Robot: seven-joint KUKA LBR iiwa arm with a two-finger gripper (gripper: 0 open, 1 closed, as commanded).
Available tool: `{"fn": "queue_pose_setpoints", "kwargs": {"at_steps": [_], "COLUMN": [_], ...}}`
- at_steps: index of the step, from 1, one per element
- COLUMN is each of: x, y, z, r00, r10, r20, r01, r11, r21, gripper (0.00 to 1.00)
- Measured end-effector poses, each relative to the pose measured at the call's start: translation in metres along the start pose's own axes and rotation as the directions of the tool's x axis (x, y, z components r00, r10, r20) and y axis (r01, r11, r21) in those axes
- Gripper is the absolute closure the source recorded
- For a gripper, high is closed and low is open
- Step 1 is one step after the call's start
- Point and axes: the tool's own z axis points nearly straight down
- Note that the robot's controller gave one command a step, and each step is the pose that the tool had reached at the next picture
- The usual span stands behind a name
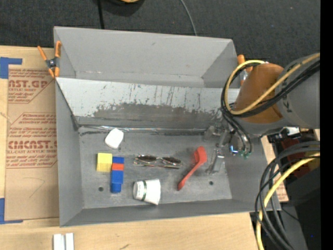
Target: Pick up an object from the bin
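Note:
My gripper (217,163) hangs low over the bin floor near the right wall. Just left of it lies a red plastic tool (193,166) with a broad head at its upper end and a thin handle running down to the left. The gripper stands beside the tool's head, and I cannot tell whether it touches it. A pair of glasses (156,162) lies flat further left, in the middle of the floor.
A white cup-like thing with a green rim (147,191) lies near the front wall. At the left are a yellow block (104,162), a blue and red block (117,176) and a white lump (114,138). The arm with its orange cover and cables comes in over the right wall.

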Motion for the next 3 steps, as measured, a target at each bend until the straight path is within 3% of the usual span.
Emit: {"fn": "queue_pose_setpoints", "kwargs": {"at_steps": [1,2,3], "x": [-0.006,-0.019,-0.021], "y": [0.015,0.034,0.043], "z": [0.009,0.019,0.031], "r00": [0.981,0.992,0.992], "r10": [-0.196,-0.124,-0.128], "r20": [-0.004,0.001,-0.002], "r01": [0.196,0.124,0.128], "r11": [0.981,0.992,0.992], "r21": [0.0,-0.001,0.0], "gripper": [0.0,0.0,0.0]}}
